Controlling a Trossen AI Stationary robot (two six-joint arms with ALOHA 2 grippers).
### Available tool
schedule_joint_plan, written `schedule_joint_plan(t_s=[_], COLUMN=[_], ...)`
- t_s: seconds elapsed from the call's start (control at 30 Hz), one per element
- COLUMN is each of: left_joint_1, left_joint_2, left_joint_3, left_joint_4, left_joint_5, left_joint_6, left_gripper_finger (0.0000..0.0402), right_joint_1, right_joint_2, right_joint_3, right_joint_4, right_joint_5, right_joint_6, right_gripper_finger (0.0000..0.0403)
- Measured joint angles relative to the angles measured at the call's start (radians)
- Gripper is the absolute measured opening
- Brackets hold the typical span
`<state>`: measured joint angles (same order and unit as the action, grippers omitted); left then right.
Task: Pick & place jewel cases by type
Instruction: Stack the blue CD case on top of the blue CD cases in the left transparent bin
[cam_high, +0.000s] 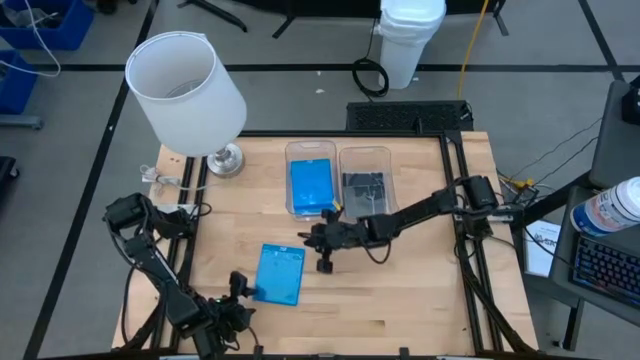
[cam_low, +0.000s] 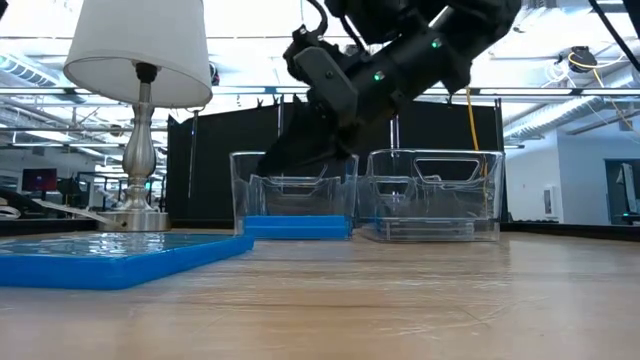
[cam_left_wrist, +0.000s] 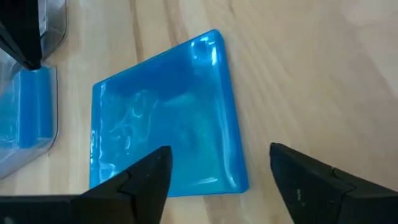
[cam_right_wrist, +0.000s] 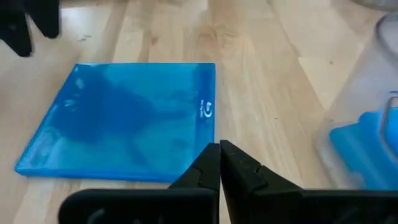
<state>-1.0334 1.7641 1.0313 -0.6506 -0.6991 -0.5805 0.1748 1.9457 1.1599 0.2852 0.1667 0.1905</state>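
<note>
One bright blue jewel case (cam_high: 279, 274) lies flat on the wooden table, also seen in the low view (cam_low: 110, 255). My left gripper (cam_left_wrist: 219, 150) is open at the case's near-left side (cam_high: 240, 286); its fingers stand over the case's (cam_left_wrist: 165, 118) nearest edge. My right gripper (cam_right_wrist: 219, 149) is shut and hovers just off the case's (cam_right_wrist: 124, 121) far-right corner (cam_high: 322, 246), in front of the bins. The left clear bin (cam_high: 311, 178) holds blue cases lying flat. The right clear bin (cam_high: 365, 182) holds dark cases.
A lamp with a white shade (cam_high: 187, 93) stands on its metal base (cam_high: 225, 160) at the table's far-left, with a cord beside it. The two bins (cam_low: 430, 195) sit side by side at the far middle. Bare wood (cam_high: 400, 300) stretches to the near right.
</note>
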Motion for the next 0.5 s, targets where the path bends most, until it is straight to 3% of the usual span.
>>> schedule_joint_plan(t_s=[0.27, 0.5], left_joint_1=[0.035, 0.065], left_joint_2=[0.000, 0.000], left_joint_3=[-0.070, -0.149], left_joint_4=[-0.005, 0.027], left_joint_5=[0.022, 0.032], left_joint_6=[0.025, -0.022], left_gripper_finger=[0.0314, 0.0321], right_joint_1=[-0.034, -0.034], right_joint_2=[0.048, 0.110], right_joint_3=[0.004, 0.003], right_joint_4=[0.027, 0.052], right_joint_5=[-0.095, -0.090], right_joint_6=[0.008, 0.008], right_gripper_finger=[0.0001, 0.0001])
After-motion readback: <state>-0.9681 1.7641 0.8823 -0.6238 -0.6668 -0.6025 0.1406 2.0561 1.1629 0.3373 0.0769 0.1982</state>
